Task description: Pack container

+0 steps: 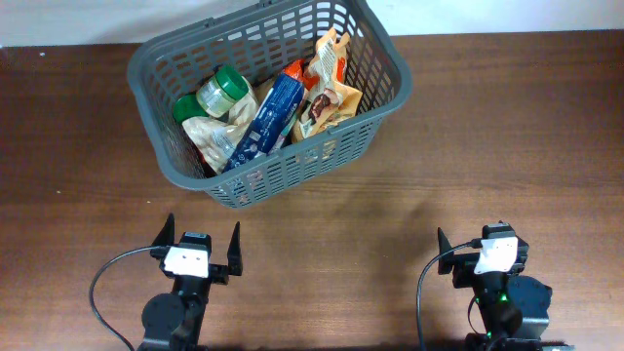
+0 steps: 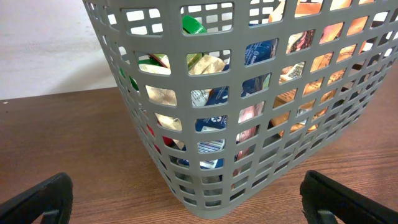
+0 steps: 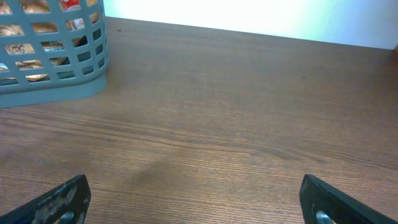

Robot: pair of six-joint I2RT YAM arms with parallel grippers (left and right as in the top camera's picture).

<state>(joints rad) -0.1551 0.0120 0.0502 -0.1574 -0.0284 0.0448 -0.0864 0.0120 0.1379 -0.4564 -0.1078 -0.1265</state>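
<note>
Left gripper (image 1: 202,237): jaws spread wide, nothing between them. Right gripper (image 1: 483,249): likewise released and empty. Both sit at the near edge of the wooden table (image 1: 487,127), well apart from the load; no loose item shows on the wood in any view. Farther back, left of centre, the container (image 1: 283,175) stands upright, holding green-lidded jars (image 1: 226,86), a blue packet (image 1: 273,112) and an orange snack pouch (image 1: 330,83). Judgement: packing looks finished or nearly so — the next move calls for locating a further item, if one exists, before any reach.

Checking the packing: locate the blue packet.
In the overhead view, the blue packet lies inside the container, green-lidded jar on its left, orange snack bags on its right.
</note>
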